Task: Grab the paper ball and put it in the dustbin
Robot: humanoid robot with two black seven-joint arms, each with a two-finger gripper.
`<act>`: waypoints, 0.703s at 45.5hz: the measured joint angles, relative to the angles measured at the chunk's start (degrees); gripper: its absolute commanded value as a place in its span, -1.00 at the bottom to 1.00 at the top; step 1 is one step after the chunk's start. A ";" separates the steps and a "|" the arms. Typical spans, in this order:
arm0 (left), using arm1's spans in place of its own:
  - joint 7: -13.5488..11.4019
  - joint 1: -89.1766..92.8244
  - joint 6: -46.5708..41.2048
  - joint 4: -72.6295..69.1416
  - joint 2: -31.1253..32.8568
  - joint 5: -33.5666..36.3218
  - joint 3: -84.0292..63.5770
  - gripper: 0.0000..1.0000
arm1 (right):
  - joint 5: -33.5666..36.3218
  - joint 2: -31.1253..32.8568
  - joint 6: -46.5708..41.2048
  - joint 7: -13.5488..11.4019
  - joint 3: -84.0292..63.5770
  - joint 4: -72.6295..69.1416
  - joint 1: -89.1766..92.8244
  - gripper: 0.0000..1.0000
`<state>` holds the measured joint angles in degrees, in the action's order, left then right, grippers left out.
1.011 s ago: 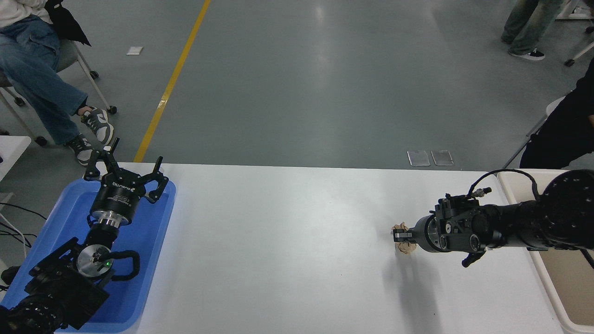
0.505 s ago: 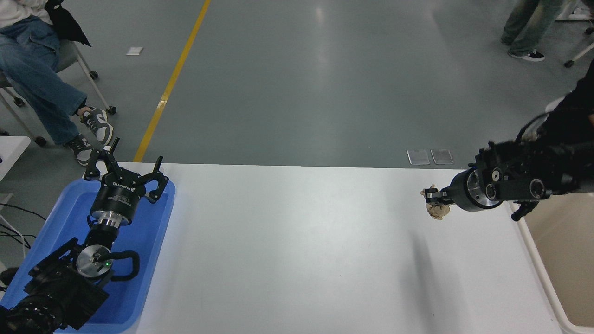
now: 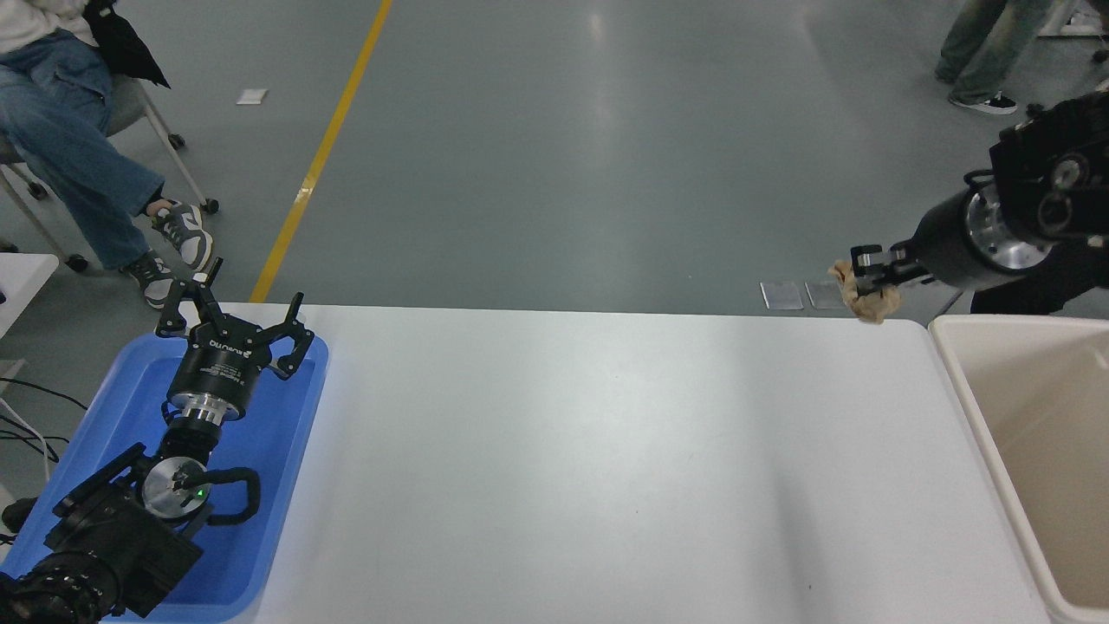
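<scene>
Above the counter's (image 3: 563,451) far right corner, right end effector (image 3: 869,270) clenched on the paper ball (image 3: 866,299), held in the air beside the dustbin (image 3: 953,381), left end effector (image 3: 234,334) released, parked over a blue tray (image 3: 286,451).

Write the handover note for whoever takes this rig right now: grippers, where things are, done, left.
Right gripper: shut on the paper ball, held in the air over the table's far right corner, just left of the dustbin.
Left gripper: open, parked over the blue tray.
Done: ball picked up off the table.
Left: carry it right, over the dustbin's opening, and release.
</scene>
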<state>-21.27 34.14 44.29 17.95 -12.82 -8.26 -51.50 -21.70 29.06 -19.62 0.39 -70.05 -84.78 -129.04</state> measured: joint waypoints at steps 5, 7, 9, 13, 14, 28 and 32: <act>0.00 0.00 -0.06 0.00 0.00 0.00 0.00 1.00 | 0.00 0.40 -0.73 -0.01 -0.41 -0.61 -1.88 -1.00; 0.00 0.00 -0.06 0.00 0.00 0.00 0.00 1.00 | -0.03 0.50 -0.90 -0.03 -0.52 -0.76 -2.30 -1.00; 0.00 0.00 -0.06 0.00 0.00 0.00 0.00 1.00 | -0.03 0.55 -1.03 -0.03 -0.60 -0.89 -2.74 -1.00; 0.00 0.00 -0.06 0.00 0.00 0.00 0.00 1.00 | -0.05 0.66 -1.13 -0.03 -0.73 -1.02 -3.14 -1.00; 0.00 0.00 -0.06 0.00 0.00 0.00 0.00 1.00 | -0.07 0.69 -1.11 -0.03 -0.76 -1.02 -3.16 -1.00; 0.00 -0.03 -0.06 0.01 -0.01 -0.01 0.00 1.00 | 0.35 2.81 5.06 -0.31 -2.59 6.20 5.31 -1.00; 0.00 -0.03 -0.06 0.01 0.01 0.00 0.00 1.00 | 0.79 3.78 7.66 -0.29 -3.39 9.98 9.38 -1.00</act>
<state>-21.27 34.11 44.23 17.96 -12.81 -8.26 -51.50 -20.91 32.84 -11.96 0.09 -73.44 -74.80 -119.66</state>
